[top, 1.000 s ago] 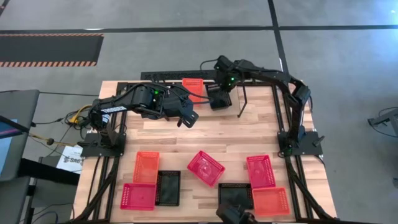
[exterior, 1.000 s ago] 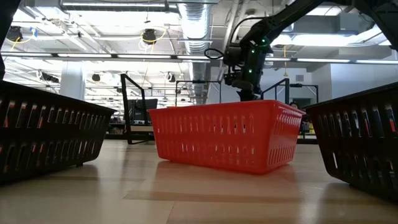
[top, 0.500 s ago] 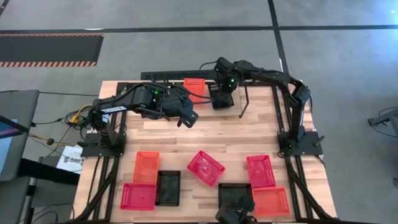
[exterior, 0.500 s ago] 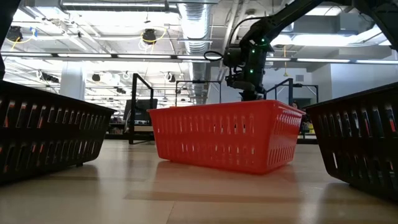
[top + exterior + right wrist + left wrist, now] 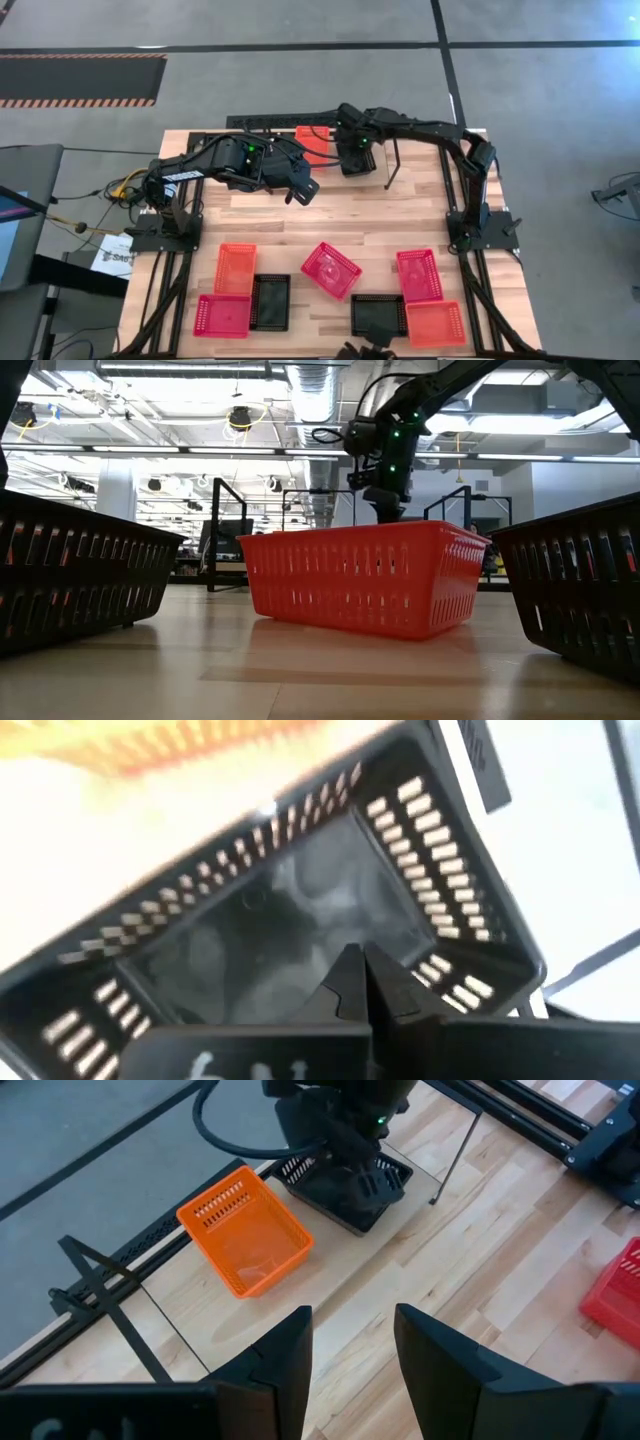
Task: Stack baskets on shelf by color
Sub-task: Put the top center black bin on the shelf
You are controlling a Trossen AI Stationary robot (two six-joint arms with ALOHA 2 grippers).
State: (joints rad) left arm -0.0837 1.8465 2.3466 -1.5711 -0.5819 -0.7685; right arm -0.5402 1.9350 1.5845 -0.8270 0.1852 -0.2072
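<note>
**Right arm working a black basket on the shelf**

The right gripper (image 5: pixel 352 160) is sitting over the black basket (image 5: pixel 355 158) that is resting on the shelf (image 5: pixel 392 150), just beside the orange basket (image 5: pixel 312 141) already placed there. In the right wrist view its fingers (image 5: pixel 352 982) are pressed together, tips pointing into the black basket's floor (image 5: pixel 290 935); no wall or rim is showing between them, so the basket is judged to be standing on its own rather than being held (contact between fingertips and floor cannot be confirmed).

The left gripper (image 5: pixel 350 1350) is waiting near the shelf, on its table side and toward the orange basket's end, with its fingers spread and nothing between them.

Step in hand, as a judgement: a black basket is being set down or nudged square beside the orange one, beginning the black stack.

Away from the shelf, along the opposite edge of the table (image 5: pixel 300 225), the remaining baskets are lying loose:
- two black ones (image 5: pixel 270 300), well apart;
- pinkish-red ones (image 5: pixel 331 268), one standing askew at mid-row;
- orange ones (image 5: pixel 236 267) at either end.

The next move is calling for the right gripper to lift clear of the black basket without dragging it, then for either arm to fetch a matching basket and nest it squarely on its own colour.
</note>
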